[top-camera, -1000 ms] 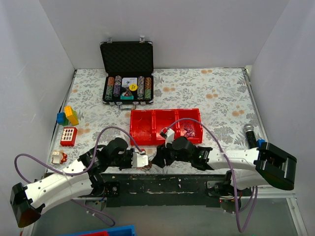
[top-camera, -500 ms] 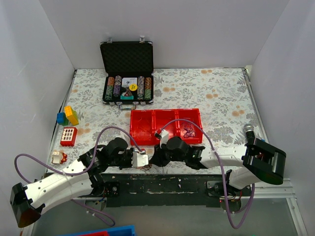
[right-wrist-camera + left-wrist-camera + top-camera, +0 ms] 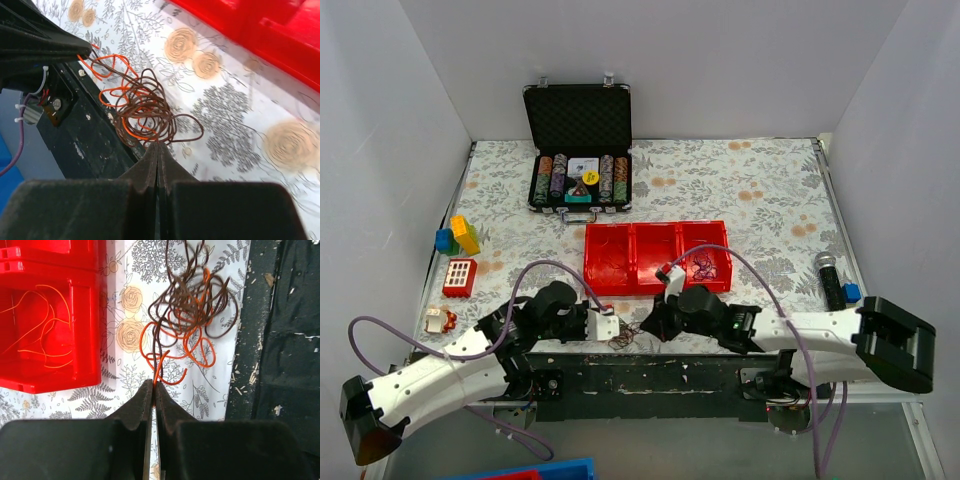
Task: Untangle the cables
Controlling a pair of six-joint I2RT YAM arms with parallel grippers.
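The cables (image 3: 192, 305) are a small tangle of thin brown and orange wires lying at the near edge of the flowered cloth, between my two grippers (image 3: 628, 340). My left gripper (image 3: 153, 386) is shut, with an orange and a dark strand pinched at its tips. From the other side, my right gripper (image 3: 158, 146) is shut on brown strands at the rim of the cables (image 3: 145, 112). In the right wrist view the left gripper's fingers (image 3: 75, 47) show at the upper left, orange loops running to them.
A red three-part tray (image 3: 656, 257) stands just beyond the grippers, with loose thin wires in its compartments (image 3: 50, 315). Farther off are an open poker chip case (image 3: 578, 150), toy blocks (image 3: 458, 236), a red block (image 3: 460, 277) and a microphone (image 3: 829, 278). A black strip (image 3: 650, 375) borders the near edge.
The right gripper has closed from open onto the edge of the tangle, and its arm has shifted sideways. The left gripper has stayed shut on its strands.
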